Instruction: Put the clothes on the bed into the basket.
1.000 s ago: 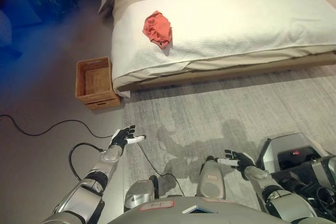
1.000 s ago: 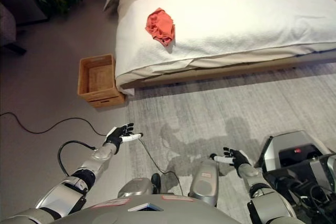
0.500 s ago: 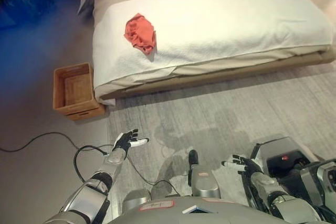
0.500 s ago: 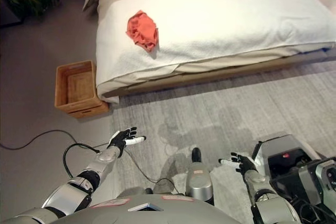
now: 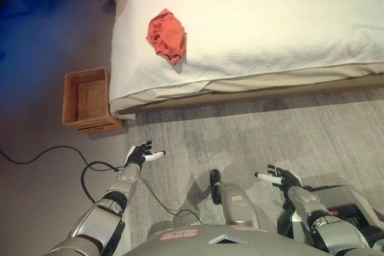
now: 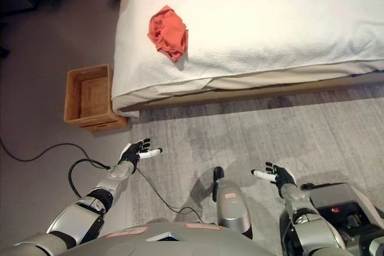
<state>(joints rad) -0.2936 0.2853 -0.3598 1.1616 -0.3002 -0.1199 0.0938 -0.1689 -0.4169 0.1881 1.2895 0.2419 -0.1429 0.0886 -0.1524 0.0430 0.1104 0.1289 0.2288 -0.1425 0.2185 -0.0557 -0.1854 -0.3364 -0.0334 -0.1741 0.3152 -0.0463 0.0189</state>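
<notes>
Camera shifted; red garment (image 5: 167, 35) unmoved

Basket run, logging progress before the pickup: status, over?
Left hand and right hand open, high over the rug. Red garment bunched on the bed. Basket on floor beside it, nothing inside. Path unobstructed.
</notes>
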